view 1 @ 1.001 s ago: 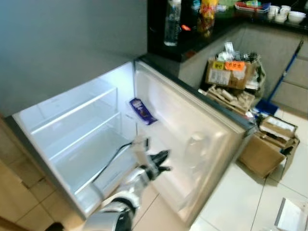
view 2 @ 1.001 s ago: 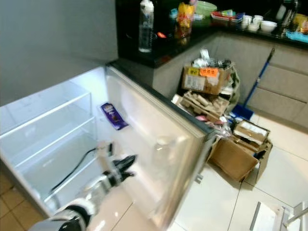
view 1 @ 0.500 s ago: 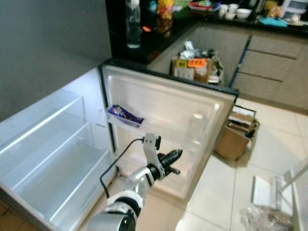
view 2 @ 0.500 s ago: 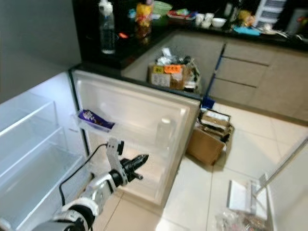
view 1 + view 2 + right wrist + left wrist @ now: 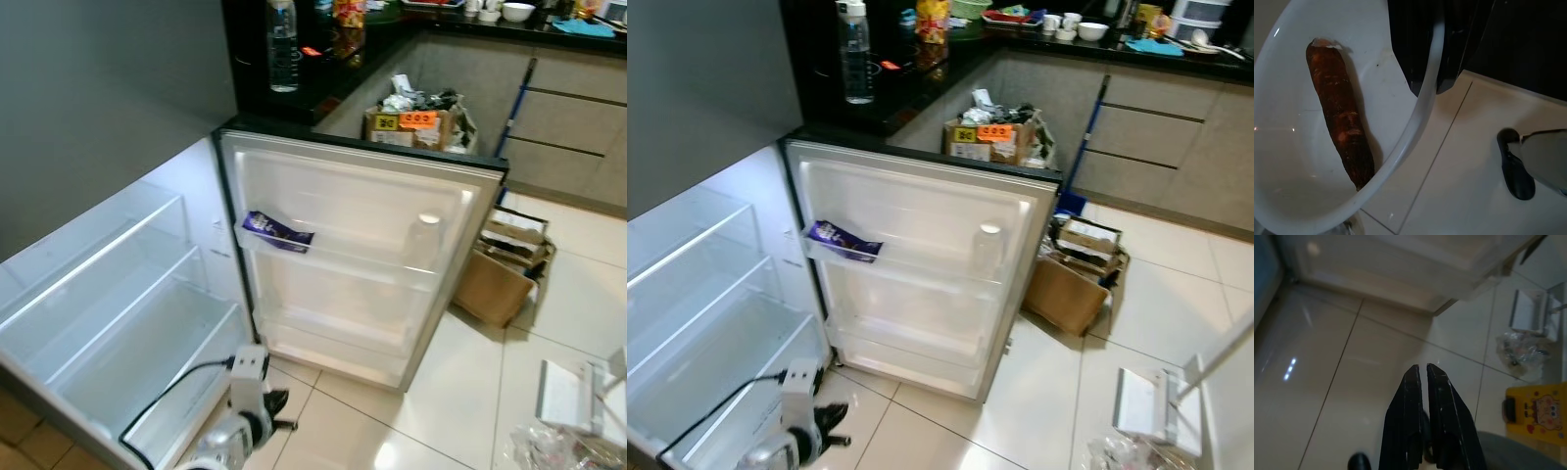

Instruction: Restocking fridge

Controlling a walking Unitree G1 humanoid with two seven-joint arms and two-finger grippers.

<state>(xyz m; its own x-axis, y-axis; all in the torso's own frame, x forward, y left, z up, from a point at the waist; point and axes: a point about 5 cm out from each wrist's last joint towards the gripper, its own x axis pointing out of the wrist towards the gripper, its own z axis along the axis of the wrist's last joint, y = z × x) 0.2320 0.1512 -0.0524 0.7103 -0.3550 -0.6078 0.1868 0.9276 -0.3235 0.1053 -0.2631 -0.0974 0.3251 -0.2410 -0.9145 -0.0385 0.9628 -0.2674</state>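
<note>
While the fridge door (image 5: 362, 255) stands swung wide, its upper shelf carries a purple snack packet (image 5: 277, 231) lying tilted, and the fridge compartment (image 5: 108, 313) beside it shows bare lit shelves. My left gripper (image 5: 1423, 373) hangs low over the pale floor tiles (image 5: 1352, 382) just in front of the door's bottom edge, its two black fingers pressed almost together with nothing between them; a black cable (image 5: 162, 411) runs from it along the fridge's lower lip. On my right wrist's side I see a white bowl (image 5: 1422, 98) with a long reddish-brown root (image 5: 1342, 115), perhaps a sweet potato, lying inside; I cannot tell how my right gripper's fingers stand. Behind the door, cardboard boxes (image 5: 500, 279) sit on the floor and another stuffed carton (image 5: 416, 122) leans against the cabinets, near a blue broom (image 5: 514, 108). A water bottle (image 5: 283, 44) stands on the dark counter beside the fridge.
</note>
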